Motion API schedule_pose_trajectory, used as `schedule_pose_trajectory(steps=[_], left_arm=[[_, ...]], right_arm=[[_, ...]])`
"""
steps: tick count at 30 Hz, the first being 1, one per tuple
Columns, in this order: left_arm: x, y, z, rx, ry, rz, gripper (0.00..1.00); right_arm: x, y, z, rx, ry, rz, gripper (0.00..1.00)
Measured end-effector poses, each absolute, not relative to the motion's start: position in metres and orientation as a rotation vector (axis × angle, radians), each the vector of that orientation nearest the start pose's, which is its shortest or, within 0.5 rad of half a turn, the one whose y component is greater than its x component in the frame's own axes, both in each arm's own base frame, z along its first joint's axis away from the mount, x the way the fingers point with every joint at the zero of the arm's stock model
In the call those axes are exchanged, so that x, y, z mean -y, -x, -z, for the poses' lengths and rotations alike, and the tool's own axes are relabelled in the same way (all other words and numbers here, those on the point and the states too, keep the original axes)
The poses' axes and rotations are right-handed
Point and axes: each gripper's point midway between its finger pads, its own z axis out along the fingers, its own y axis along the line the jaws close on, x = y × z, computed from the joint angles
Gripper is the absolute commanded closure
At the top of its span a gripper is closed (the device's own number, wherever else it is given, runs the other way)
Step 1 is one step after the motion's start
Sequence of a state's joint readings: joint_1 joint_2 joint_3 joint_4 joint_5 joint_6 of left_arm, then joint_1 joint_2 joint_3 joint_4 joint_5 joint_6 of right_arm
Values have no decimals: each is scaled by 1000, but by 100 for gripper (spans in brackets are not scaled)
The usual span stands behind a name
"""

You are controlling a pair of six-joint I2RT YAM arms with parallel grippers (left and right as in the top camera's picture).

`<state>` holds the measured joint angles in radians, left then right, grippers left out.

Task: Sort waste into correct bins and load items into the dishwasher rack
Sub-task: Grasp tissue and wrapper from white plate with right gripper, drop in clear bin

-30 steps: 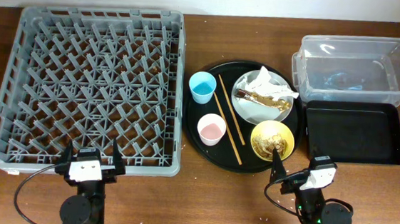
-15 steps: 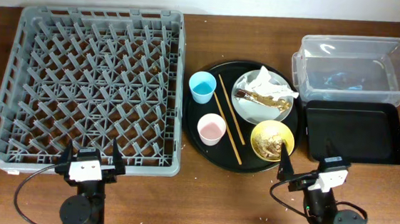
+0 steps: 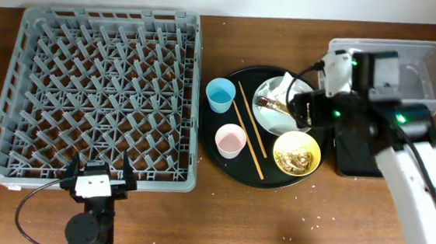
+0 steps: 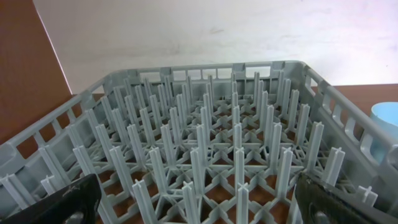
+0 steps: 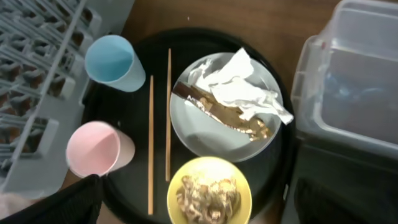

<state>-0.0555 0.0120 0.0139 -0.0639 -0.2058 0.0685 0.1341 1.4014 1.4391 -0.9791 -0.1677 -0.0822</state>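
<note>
On the round black tray (image 3: 213,159) stand a light-blue cup (image 3: 220,95), a pink cup (image 3: 230,141), two chopsticks (image 3: 250,132), a grey plate (image 3: 271,118) and a yellow bowl (image 3: 296,153) with tan leftovers. The plate holds a crumpled white napkin (image 5: 239,87) and brown scraps (image 5: 217,115). My right gripper (image 3: 303,109) hangs open and empty above the plate and bowl; in the right wrist view it (image 5: 196,199) frames the bowl (image 5: 209,193). My left gripper (image 3: 98,176) rests open at the front edge of the grey dishwasher rack (image 3: 100,89).
The clear tub (image 3: 429,68) stands at the back right. The shallow black tray (image 5: 336,180) lies in front of it, partly hidden by my right arm in the overhead view. The rack's pegs (image 4: 205,149) fill the left wrist view.
My right arm has risen from the table's front edge and swung back over the round tray, now above the plate. The left arm has not moved.
</note>
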Motion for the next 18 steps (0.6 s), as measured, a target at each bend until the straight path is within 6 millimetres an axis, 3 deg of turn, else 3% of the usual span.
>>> schedule_pose_trajectory(steps=[1, 3, 7, 10, 13, 14, 15, 17, 18], left_arm=[[-22, -244, -162, -1633, 57, -178, 1], [-22, -244, -162, -1632, 57, -178, 1], [-22, -244, -162, -1632, 57, -178, 1], [-22, -244, -162, -1632, 57, -177, 1], [-22, -244, -162, -1632, 57, -177, 1], [-22, -244, -162, -1632, 57, -178, 1], [-22, -244, -162, -1632, 57, -178, 1], [-22, -244, -162, -1632, 57, -178, 1], [-22, -244, -162, -1632, 57, -178, 1]], right_arm=[[-80, -366, -232, -2510, 338, -245, 2], [-88, -392, -198, -2515, 530, -214, 2], [-84, -439, -122, -2553, 714, -62, 1], [-80, -455, -54, -2635, 766, -18, 1], [-79, -464, -24, -2643, 792, 5, 4], [-79, -463, -14, -2658, 798, 2, 8], [-81, -465, -13, -2655, 797, -12, 18], [-84, -467, -11, -2654, 788, -33, 48], [-85, -466, -11, -2659, 779, -43, 71]])
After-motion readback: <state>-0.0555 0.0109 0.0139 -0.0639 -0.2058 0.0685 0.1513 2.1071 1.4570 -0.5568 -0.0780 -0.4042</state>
